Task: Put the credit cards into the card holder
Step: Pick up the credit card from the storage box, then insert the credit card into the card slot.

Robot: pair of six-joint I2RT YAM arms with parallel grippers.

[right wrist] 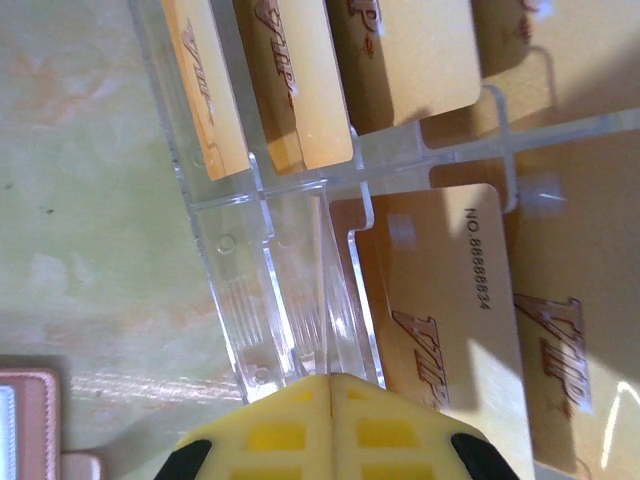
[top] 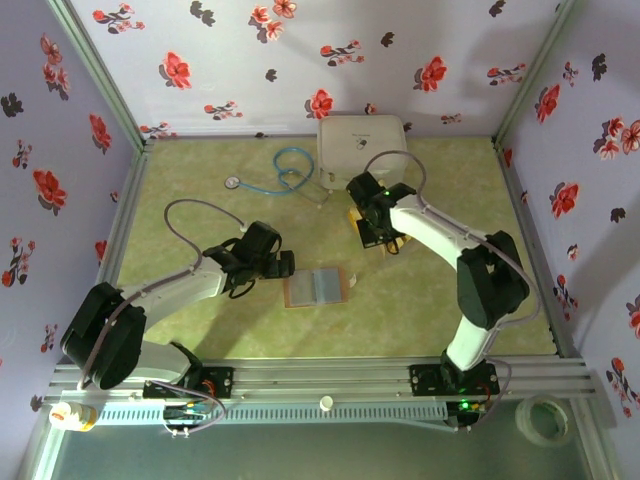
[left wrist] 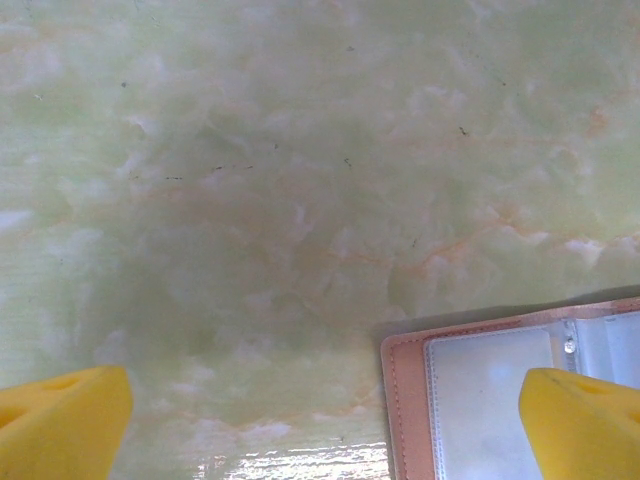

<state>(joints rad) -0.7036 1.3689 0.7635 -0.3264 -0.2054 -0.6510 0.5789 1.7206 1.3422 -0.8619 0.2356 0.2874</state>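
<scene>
Credit cards point(right wrist: 450, 300), gold with "VIP" lettering, all appear to sit in or against a clear plastic rack point(right wrist: 243, 330) on the far right part of the table point(top: 200, 330). Several stand in its slots. None shows as lifted clear of the rack.

The card holder point(top: 316, 287) lies open and flat near the middle of the table, well apart from the rack, with its pale inside facing up. In the left wrist view its clear pockets look empty, with no gold in them, and the top view shows no gold on it either. So, as far as the pictures show, no card has gone in and the whole set is left to move.

The right jaws are closed, yellow pads point(right wrist: 270, 435) pressed together right at the rack's base, where a clear divider runs up to their tips. Whether they pinch a thin card edge or only meet on nothing, I cannot tell.

The left jaws stand wide. One pad point(left wrist: 60, 420) is over bare table and the other point(left wrist: 585, 425) over the holder's left page, holding nothing; they look placed to steady it.

The step in hand seems to be picking the first card.
</scene>
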